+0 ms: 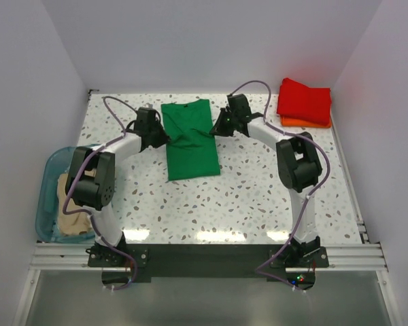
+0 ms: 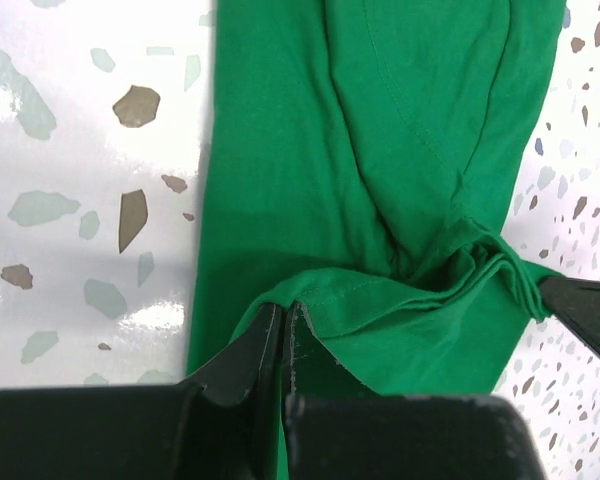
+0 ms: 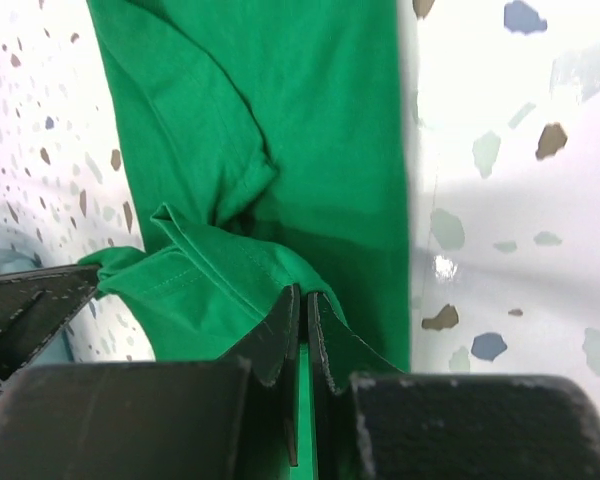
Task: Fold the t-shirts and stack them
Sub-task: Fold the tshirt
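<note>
A bright green t-shirt (image 1: 189,139) lies folded lengthwise in the middle of the table. My left gripper (image 1: 160,136) is shut on its left edge, and the cloth (image 2: 380,200) rises in a pinched fold at the fingertips (image 2: 265,335). My right gripper (image 1: 217,128) is shut on its right edge, with green cloth (image 3: 280,130) bunched at the fingertips (image 3: 292,310). A folded red t-shirt (image 1: 304,100) lies on a folded orange t-shirt (image 1: 306,123) at the far right. A beige t-shirt (image 1: 71,216) lies crumpled in the teal bin.
The translucent teal bin (image 1: 46,204) stands at the table's left edge beside the left arm's base. White walls close the table on the left, back and right. The speckled tabletop (image 1: 258,197) stretches in front of the green shirt.
</note>
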You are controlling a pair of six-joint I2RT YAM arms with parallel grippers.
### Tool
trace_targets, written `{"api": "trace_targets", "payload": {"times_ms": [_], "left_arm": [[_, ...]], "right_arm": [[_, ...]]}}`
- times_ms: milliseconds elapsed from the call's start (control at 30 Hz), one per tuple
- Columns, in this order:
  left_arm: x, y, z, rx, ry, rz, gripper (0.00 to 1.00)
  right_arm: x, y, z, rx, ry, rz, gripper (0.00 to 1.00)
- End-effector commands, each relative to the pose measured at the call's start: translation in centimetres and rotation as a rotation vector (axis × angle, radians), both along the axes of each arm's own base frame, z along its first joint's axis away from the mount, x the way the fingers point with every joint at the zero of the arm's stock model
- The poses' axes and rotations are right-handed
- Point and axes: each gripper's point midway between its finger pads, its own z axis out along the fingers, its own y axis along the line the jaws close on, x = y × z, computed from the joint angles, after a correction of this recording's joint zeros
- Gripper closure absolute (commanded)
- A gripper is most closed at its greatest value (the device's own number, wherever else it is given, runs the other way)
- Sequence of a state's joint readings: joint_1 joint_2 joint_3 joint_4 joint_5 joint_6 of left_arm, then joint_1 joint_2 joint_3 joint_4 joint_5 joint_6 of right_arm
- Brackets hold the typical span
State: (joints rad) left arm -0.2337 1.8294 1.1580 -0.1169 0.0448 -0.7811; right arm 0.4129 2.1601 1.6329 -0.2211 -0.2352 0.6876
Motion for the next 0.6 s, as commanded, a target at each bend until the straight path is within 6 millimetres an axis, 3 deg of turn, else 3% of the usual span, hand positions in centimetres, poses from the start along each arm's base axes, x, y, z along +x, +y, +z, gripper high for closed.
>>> {"api": "trace_targets", "payload": {"times_ms": [0, 167, 200, 233, 267, 300, 400, 500, 533, 567], "left_arm": [[2.1, 0.4, 1.1, -0.016, -0.060, -0.004, 1.00], [2.6, 0.6, 0.9, -0.026, -0.062, -0.010, 0.95], [2.8, 0.9, 1.2, -0.024, -0.070, -0.007, 0.84], [2.9, 1.0, 1.3, -0.023, -0.074, -0.008, 0.77], [3.0, 1.2, 1.6, -0.023, -0.082, -0.006, 0.70], [3.2, 1.7, 2.4, -0.022, -0.097, -0.001, 0.56], [3.0, 2.4, 4.5, -0.016, -0.154, 0.012, 0.39], [2.0, 2.0, 5.8, -0.036, -0.185, 0.002, 0.39], [1.6, 1.6, 5.9, -0.043, -0.186, -0.009, 0.41], [1.8, 1.1, 6.5, -0.054, -0.218, -0.021, 0.42]], "right_arm": [[1.5, 0.3, 1.9, 0.035, -0.039, 0.011, 1.00], [2.1, 0.4, 1.7, 0.042, -0.035, 0.021, 0.98], [2.1, 0.4, 1.2, 0.044, -0.025, 0.029, 0.94], [2.3, 0.3, 1.3, 0.047, -0.026, 0.030, 0.81], [2.4, 0.3, 1.5, 0.047, -0.029, 0.035, 0.75], [2.6, 0.1, 1.6, 0.044, -0.033, 0.036, 0.68], [2.8, -0.6, 2.9, 0.030, -0.054, 0.043, 0.52], [2.9, -1.6, 3.9, -0.018, -0.082, 0.042, 0.47], [2.7, -1.7, 5.1, -0.023, -0.109, 0.043, 0.47], [2.4, -2.0, 4.8, -0.033, -0.106, 0.039, 0.47]]}}
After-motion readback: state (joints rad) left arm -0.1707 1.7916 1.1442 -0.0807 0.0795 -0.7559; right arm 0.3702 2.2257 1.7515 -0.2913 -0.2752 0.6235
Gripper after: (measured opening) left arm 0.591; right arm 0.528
